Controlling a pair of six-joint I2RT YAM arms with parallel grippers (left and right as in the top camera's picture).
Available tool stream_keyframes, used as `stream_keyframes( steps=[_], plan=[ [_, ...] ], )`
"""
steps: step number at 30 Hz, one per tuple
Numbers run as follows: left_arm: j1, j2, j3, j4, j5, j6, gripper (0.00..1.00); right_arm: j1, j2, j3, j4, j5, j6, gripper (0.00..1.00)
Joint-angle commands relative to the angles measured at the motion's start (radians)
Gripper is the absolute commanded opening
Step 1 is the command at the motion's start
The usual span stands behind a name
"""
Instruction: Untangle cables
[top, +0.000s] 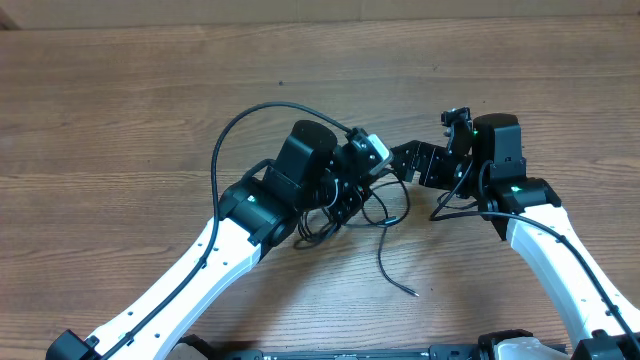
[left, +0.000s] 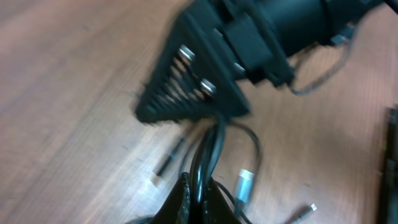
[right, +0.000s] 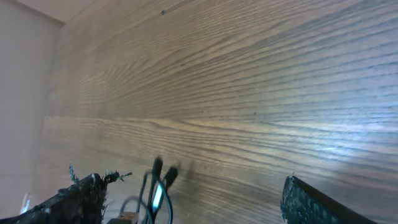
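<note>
Looking down, we see a wooden table filling nearly the whole overhead view, its brown grain running side to side, with a paler strip showing beyond the far edge. From the right wrist camera the same grain stretches away under a soft glare. A plain pale surface lies past the table's edge at the left; we cannot tell whether that is wall or floor.

The cables hang bunched above the middle of the table, under and just beside the left arm's wrist, with one loose end trailing toward the near edge. The left gripper has its fingers together, clamped on several black strands, and a silvery-grey plug hangs in the air just beside them. The right gripper reaches in from the right, close to the bundle. Its fingers stand wide apart, holding nothing, with two dark plug ends in view between them.
</note>
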Motion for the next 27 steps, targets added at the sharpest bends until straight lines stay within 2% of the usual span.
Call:
stream_keyframes(
  steps=[1, 9, 14, 18, 27],
  plan=[
    [-0.007, -0.024, 0.017, -0.027, 0.093, -0.011, 0.04, 0.009, -0.013, 0.023, 0.012, 0.051, 0.0, 0.89],
    [-0.007, -0.024, 0.017, -0.059, 0.092, -0.01, 0.04, -0.104, -0.013, 0.023, 0.01, 0.043, 0.005, 0.9],
    [-0.007, -0.024, 0.017, -0.059, 0.092, -0.01, 0.04, -0.202, -0.013, 0.023, 0.003, -0.083, 0.005, 0.9],
    [-0.006, -0.024, 0.017, -0.058, 0.076, -0.01, 0.04, -0.228, -0.013, 0.023, -0.006, -0.169, -0.008, 0.89],
    [-0.006, -0.023, 0.017, 0.044, 0.021, -0.034, 0.04, -0.224, -0.013, 0.023, -0.194, -0.179, -0.113, 0.83]
  ],
)
